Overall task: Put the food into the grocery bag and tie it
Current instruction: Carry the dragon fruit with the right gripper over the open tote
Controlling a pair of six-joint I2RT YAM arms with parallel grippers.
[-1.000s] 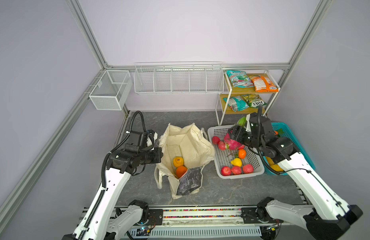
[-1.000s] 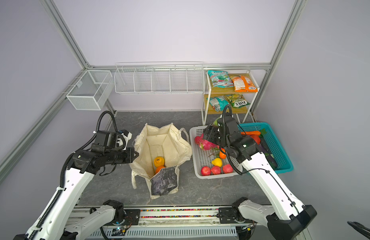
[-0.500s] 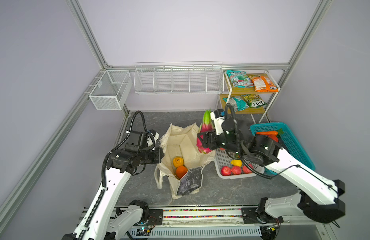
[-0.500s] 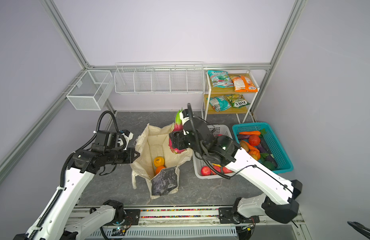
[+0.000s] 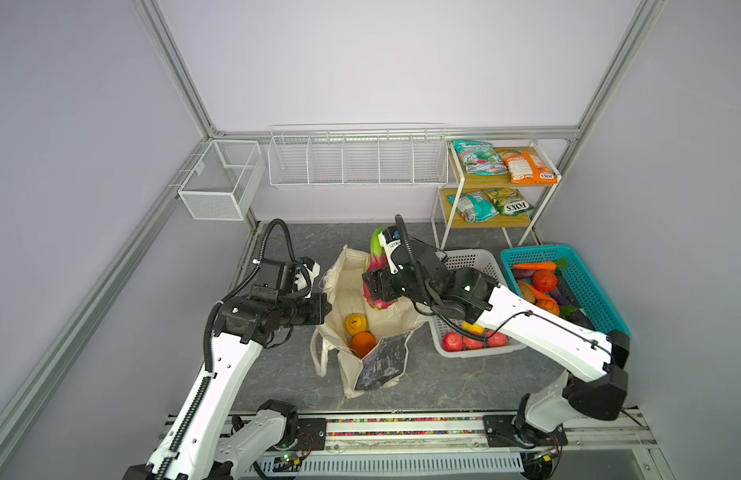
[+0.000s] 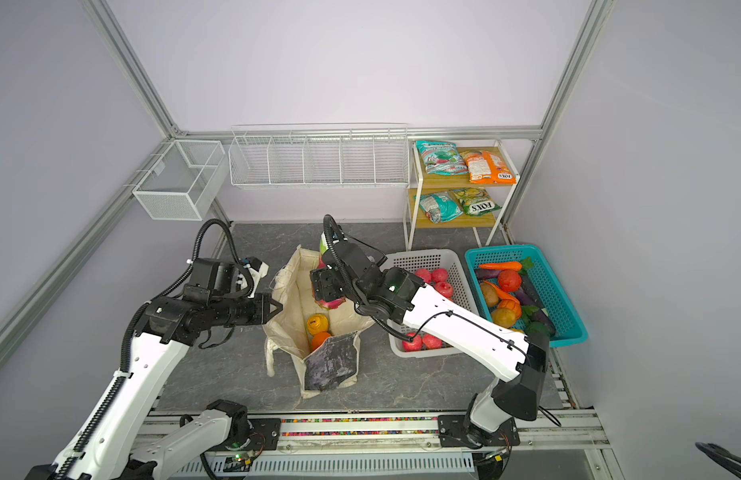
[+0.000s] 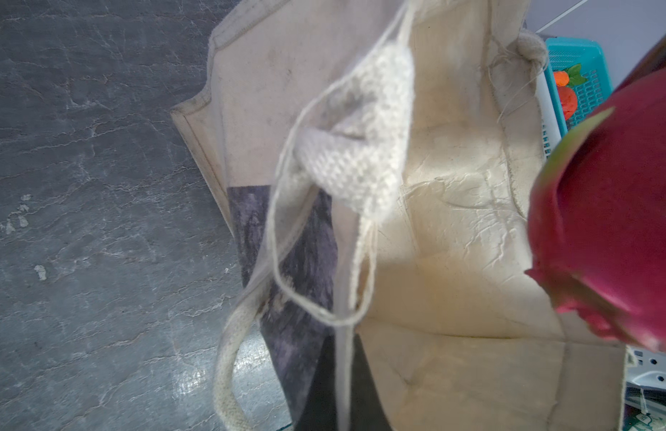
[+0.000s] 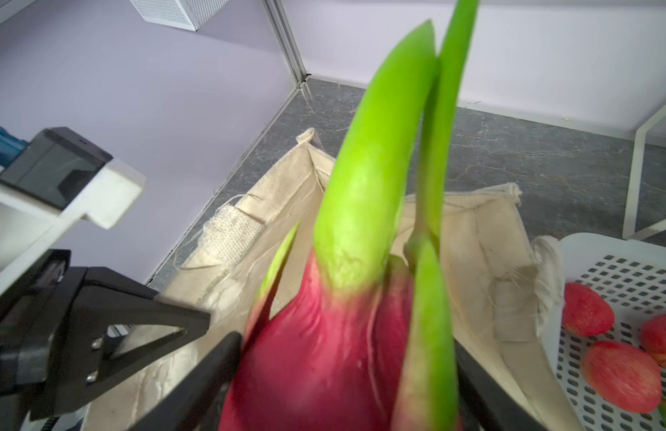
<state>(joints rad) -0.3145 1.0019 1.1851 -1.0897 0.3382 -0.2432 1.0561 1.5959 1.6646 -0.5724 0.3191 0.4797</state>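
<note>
The cream grocery bag (image 5: 352, 282) (image 6: 294, 286) stands open on the grey floor. My left gripper (image 5: 325, 309) (image 6: 277, 308) (image 7: 342, 392) is shut on the bag's left rim (image 7: 454, 224). Over the bag's mouth hangs the pink dragon fruit (image 5: 376, 261) (image 6: 326, 305) (image 8: 316, 336) (image 7: 615, 224), green tips up, with my right gripper (image 5: 375, 286) (image 8: 346, 373) shut on it. Inside the bag lie a bumpy yellow-orange fruit (image 5: 355, 323) (image 6: 317, 323) and an orange (image 5: 363, 341) (image 6: 321, 338). An orange snack packet (image 5: 526, 166) lies on the shelf.
A white perforated basket (image 5: 472, 259) (image 8: 622, 268) with red apples and a yellow fruit (image 5: 471, 327) sits right of the bag, under my right arm. Beyond it stands a teal basket (image 5: 584, 286) of vegetables. A shelf rack (image 5: 497, 183) and wire wall baskets (image 5: 356, 158) line the back.
My right gripper has carried the dragon fruit up out of the white basket and leftward to above the bag's mouth. The left gripper has kept its hold on the rim.
</note>
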